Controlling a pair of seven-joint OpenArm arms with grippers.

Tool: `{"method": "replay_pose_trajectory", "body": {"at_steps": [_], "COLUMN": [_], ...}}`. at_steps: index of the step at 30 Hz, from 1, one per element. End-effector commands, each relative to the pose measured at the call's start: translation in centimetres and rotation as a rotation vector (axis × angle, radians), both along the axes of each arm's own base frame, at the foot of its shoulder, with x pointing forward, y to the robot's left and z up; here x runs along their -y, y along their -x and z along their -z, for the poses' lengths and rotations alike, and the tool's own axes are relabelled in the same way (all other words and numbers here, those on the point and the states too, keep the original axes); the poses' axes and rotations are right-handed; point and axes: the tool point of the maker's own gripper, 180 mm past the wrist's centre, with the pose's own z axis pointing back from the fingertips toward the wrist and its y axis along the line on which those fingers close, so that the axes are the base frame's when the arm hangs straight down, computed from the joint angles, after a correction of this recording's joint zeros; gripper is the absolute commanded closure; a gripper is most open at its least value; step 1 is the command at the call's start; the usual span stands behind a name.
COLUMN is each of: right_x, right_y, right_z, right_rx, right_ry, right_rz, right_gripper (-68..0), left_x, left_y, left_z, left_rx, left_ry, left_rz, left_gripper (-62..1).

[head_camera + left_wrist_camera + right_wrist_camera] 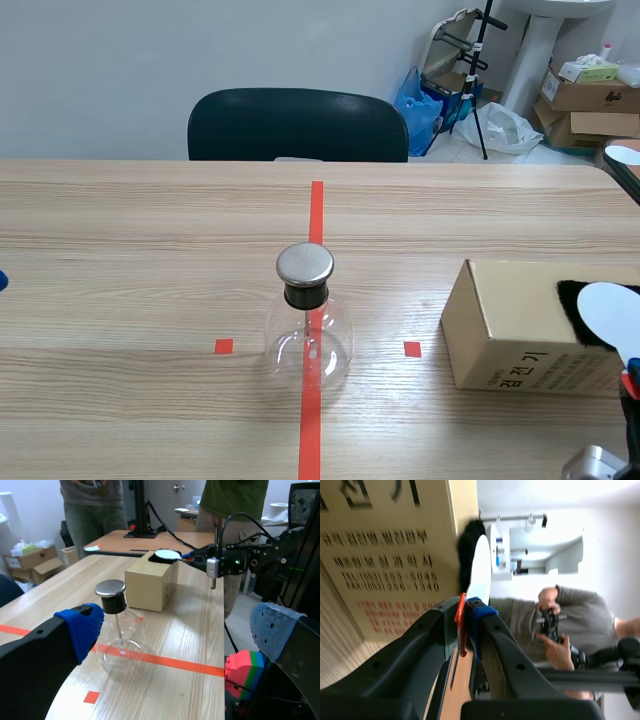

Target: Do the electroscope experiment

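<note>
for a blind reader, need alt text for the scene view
A round glass flask with a metal cap stands on the red tape line, mid-table. To its right sits a cardboard box, a white disc at its right end. A black chair stands behind the wooden table.

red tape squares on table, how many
2. One small orange-red tape square lies left of the clear glass flask; the other sits between flask and tan cardboard box. Box may hide more.
</note>
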Motion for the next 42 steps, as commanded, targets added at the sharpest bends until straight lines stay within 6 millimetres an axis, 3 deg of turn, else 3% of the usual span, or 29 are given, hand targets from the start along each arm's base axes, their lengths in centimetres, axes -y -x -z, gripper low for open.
{"method": "replay_pose_trajectory", "body": {"at_steps": [1, 4, 5, 9, 14, 18, 23, 27, 30, 31, 35, 36, 39, 40, 42], "right_x": [0.9, 3.6, 3.4, -0.5, 2.4, -1.2, 2.1, -1.5, 2.5, 3.0, -1.6, -1.4, 2.6, 3.0, 0.9], "right_y": [0.0, 0.3, 0.3, 0.2, 0.9, 1.0, 1.2, 1.1, 1.3, 1.5, 1.5, 1.5, 1.7, 1.7, 1.4], "right_z": [-0.9, -0.7, -0.7, -0.9, -0.4, -0.3, 0.0, -0.2, 0.0, 0.1, -0.1, -0.1, 0.1, 0.2, 0.1], "right_rx": [0.049, 0.042, 0.042, 0.052, 0.024, 0.023, 0.007, 0.016, 0.002, -0.004, 0.005, 0.008, -0.007, -0.01, -0.005], "right_ry": [0.016, 0.015, 0.015, 0.006, 0.017, 0.011, 0.022, 0.021, 0.032, 0.037, 0.025, 0.021, 0.033, 0.039, 0.038], "right_rz": [0.063, 0.223, 0.21, -0.005, 0.154, -0.041, 0.143, -0.059, 0.162, 0.19, -0.082, -0.067, 0.164, 0.18, 0.057], "right_gripper": [-1.0, -0.9, -0.9, -0.9, -0.9, -0.9, -0.9, -0.9, -0.9, -0.9, -0.9, -0.9, -0.9, -0.9, -0.9], "left_x": [0.0, 0.0, 0.0, 0.1, 0.1, 0.1, 0.1, 0.1, 0.0, 0.0, 0.0, 0.0, 0.0, 0.0, 0.0], "left_y": [-0.4, -0.4, -0.4, -0.4, -0.4, -0.4, -0.4, -0.4, -0.4, -0.4, -0.4, -0.4, -0.4, -0.4, -0.4], "left_z": [-1.0, -1.0, -1.0, -0.9, -0.9, -0.9, -0.8, -0.8, -0.8, -0.8, -0.8, -0.8, -0.8, -0.7, -0.7], "left_rx": [0.028, 0.028, 0.027, 0.026, 0.026, 0.026, 0.025, 0.025, 0.025, 0.025, 0.025, 0.025, 0.025, 0.024, 0.024], "left_ry": [0.037, 0.036, 0.035, 0.028, 0.027, 0.028, 0.025, 0.025, 0.023, 0.021, 0.022, 0.022, 0.02, 0.018, 0.017], "left_rz": [-0.007, -0.008, -0.008, -0.007, -0.007, -0.008, -0.007, -0.007, -0.006, -0.005, -0.005, -0.005, -0.005, -0.005, -0.005], "left_gripper": [-62.3, -62.3, -62.3, -62.3, -62.3, -62.3, -62.3, -62.3, -62.3, -62.3, -62.3, -62.3, -62.3, -62.3, -62.3]}}
